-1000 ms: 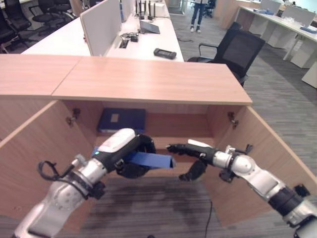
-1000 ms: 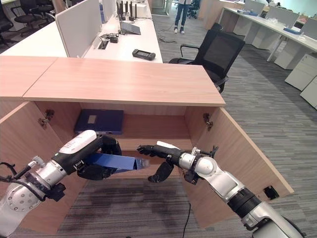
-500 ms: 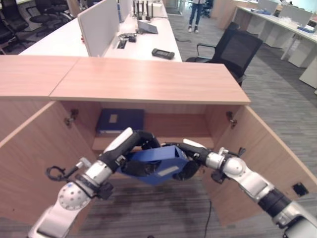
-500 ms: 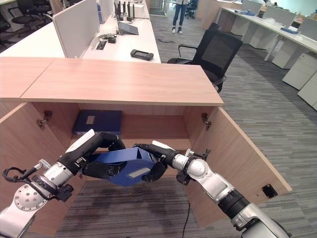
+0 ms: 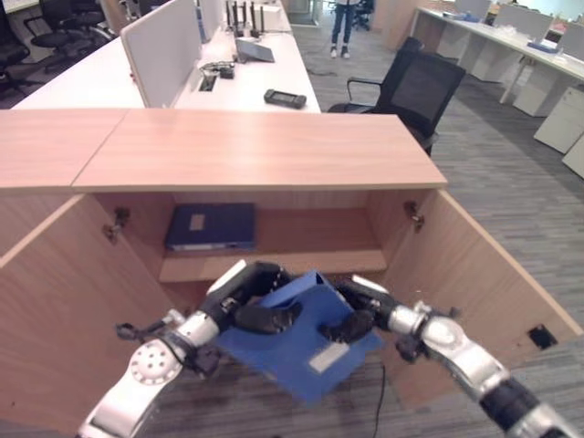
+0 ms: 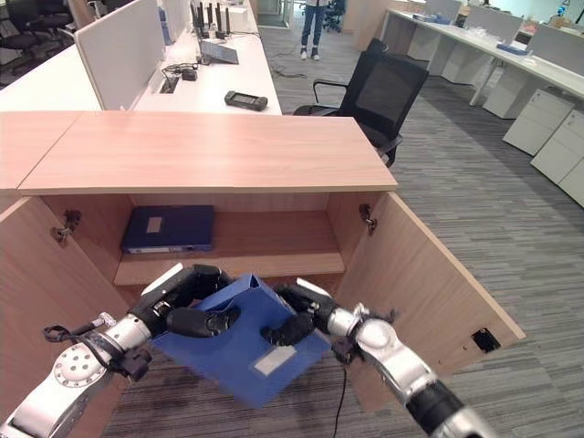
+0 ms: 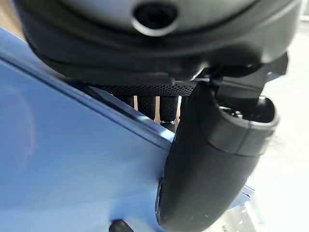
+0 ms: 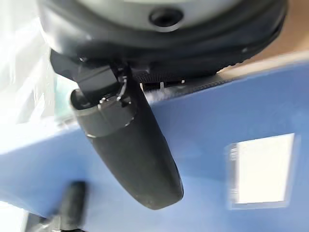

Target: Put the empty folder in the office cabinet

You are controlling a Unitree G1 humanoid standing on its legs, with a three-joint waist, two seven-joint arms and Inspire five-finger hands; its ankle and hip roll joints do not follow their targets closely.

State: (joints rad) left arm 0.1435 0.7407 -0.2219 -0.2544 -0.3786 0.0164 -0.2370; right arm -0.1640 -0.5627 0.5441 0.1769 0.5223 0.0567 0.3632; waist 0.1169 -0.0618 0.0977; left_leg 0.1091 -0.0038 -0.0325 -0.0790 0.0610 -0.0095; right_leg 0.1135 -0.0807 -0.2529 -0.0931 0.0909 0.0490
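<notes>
I see my left hand (image 5: 246, 297) clamped and right hand (image 5: 351, 315) closing on one blue folder (image 5: 301, 342), held tilted before the open cabinet (image 5: 265, 151). A second blue folder (image 5: 212, 225) lies at the cabinet shelf's (image 5: 310, 260) left end.

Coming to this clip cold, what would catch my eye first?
A big blue folder, tilted with its white label showing, is held in front of the open wooden cabinet: the left hand grips its left edge, the right hand is closing on its right edge. Behind them, a second dark blue folder lies flat on the cabinet's shelf, on its left side.
</notes>
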